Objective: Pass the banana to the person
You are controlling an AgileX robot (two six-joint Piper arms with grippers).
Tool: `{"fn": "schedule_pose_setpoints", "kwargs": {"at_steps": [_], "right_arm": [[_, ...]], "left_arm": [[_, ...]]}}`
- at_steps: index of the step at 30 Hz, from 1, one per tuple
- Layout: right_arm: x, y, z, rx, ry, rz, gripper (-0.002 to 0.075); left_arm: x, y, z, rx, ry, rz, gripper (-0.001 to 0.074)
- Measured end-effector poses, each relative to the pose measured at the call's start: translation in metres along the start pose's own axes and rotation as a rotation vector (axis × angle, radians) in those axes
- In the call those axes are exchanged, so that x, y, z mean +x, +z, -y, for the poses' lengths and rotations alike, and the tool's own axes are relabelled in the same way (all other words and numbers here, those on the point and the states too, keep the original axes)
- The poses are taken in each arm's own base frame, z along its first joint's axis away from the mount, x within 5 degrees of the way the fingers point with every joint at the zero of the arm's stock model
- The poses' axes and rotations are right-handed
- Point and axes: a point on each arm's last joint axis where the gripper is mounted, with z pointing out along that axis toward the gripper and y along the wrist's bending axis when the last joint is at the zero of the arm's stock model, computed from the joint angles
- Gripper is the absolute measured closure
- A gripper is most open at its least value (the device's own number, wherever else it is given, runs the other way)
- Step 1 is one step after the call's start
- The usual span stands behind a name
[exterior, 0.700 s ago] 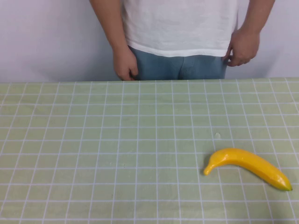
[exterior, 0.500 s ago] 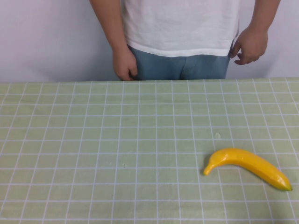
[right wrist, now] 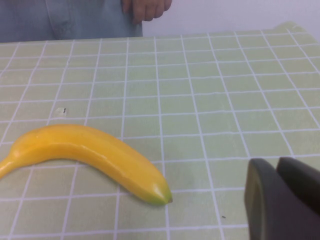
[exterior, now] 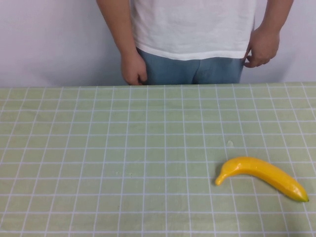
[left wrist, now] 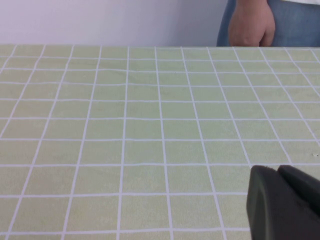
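Glossy curved banana (exterior: 261, 176) on gridded cloth (exterior: 123, 148); left gripper (left wrist: 282, 202), right gripper (right wrist: 282, 197): finger state unclear.

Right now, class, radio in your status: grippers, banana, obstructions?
Left gripper and right gripper low over the table, holding nothing. Banana flat on checked cloth, ungrasped. Person waiting at far edge. Nothing between.

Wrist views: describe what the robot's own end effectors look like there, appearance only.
The left end effector appears in the left wrist view as a matte black, smooth, rounded-edged block split by a narrow seam, at the frame's corner above the pale green, white-gridded tablecloth. The right end effector looks the same in the right wrist view. No cables or markings show. Neither arm appears in the high view.
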Motion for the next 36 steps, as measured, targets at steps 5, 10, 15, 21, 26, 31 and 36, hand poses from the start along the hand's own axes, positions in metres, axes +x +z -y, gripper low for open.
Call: {"fn": "schedule_pose_setpoints", "kwargs": {"at_steps": [5,10,15,21,26,31,36], "right_arm": [[0.0,0.0,0.0,0.0,0.0,0.0,0.0733],[0.0,0.0,0.0,0.0,0.0,0.0,0.0733],[-0.001,0.0,0.0,-0.002,0.0,0.016,0.0733],[-0.018,-0.001,-0.002,-0.025,0.0,0.209,0.0733],[-0.027,-0.004,-0.004,-0.063,0.137,0.311,0.0733],[-0.031,-0.005,-0.004,-0.103,0.321,0.35,0.0733],[-0.045,-0.012,-0.002,-0.106,0.286,0.519,0.0733]], "left_arm": [[0.0,0.0,0.0,0.0,0.0,0.0,0.0739],[0.0,0.0,0.0,0.0,0.0,0.0,0.0739],[0.0,0.0,0.0,0.0,0.0,0.0,0.0739],[0.0,0.0,0.0,0.0,0.0,0.0,0.0739],[0.0,0.0,0.0,0.0,0.0,0.0,0.0739],[0.0,0.0,0.0,0.0,0.0,0.0,0.0739],[0.0,0.0,0.0,0.0,0.0,0.0,0.0739]]}}
